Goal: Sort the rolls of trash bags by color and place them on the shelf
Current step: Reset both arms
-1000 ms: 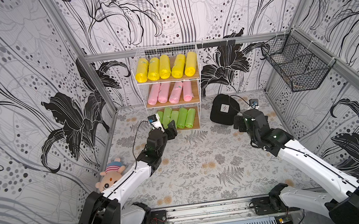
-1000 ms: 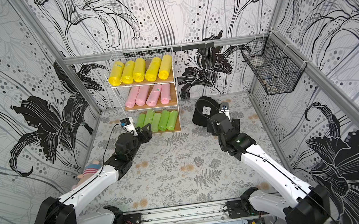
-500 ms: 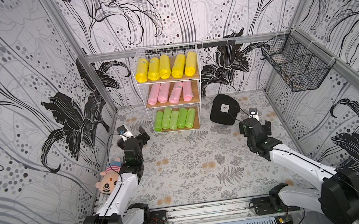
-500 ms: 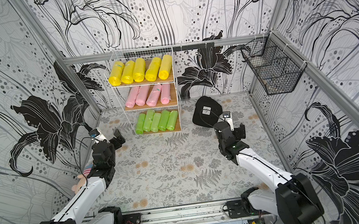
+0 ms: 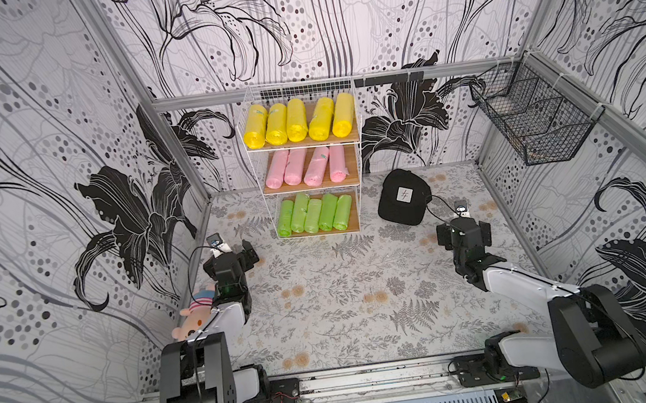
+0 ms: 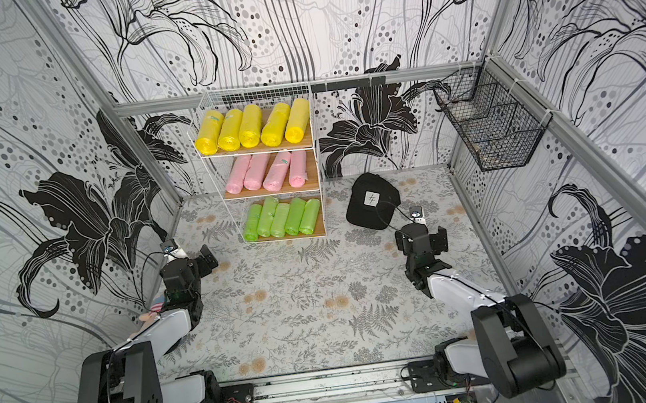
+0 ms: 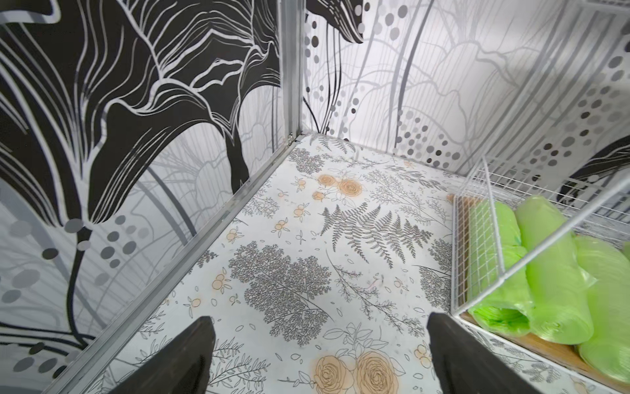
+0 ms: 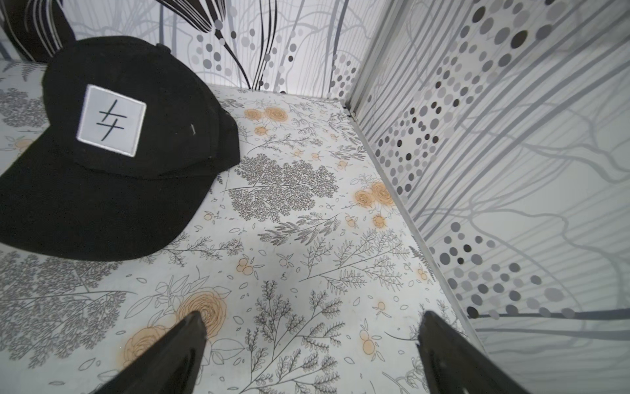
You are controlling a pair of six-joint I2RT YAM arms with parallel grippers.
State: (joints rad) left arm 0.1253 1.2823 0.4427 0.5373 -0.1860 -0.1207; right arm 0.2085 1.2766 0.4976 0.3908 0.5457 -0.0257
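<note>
The shelf (image 5: 299, 90) (image 6: 253, 94) stands against the back wall in both top views. Yellow rolls of trash bags (image 5: 297, 121) lie on its top board, pink rolls (image 5: 304, 167) on the middle board and green rolls (image 5: 314, 215) on the bottom board. My left gripper (image 5: 236, 259) hangs open and empty over the floor, left of the shelf's foot. In the left wrist view the left gripper (image 7: 318, 320) has only patterned floor between its jaws, with the green rolls (image 7: 552, 273) off to one side behind the wire side (image 7: 477, 245). My right gripper (image 5: 464, 231) (image 8: 311, 315) is open and empty, right of the shelf.
A black cap (image 5: 402, 197) (image 8: 112, 153) lies on the floor just beyond the right gripper. A plush toy (image 5: 196, 310) sits by the left wall under the left arm. A black wire basket (image 5: 533, 122) hangs on the right wall. Walls close in on three sides.
The left arm has drawn back from the shelf's bottom tier toward the left wall, and its jaws have widened. The right arm has also pulled back toward the front, away from the cap.
</note>
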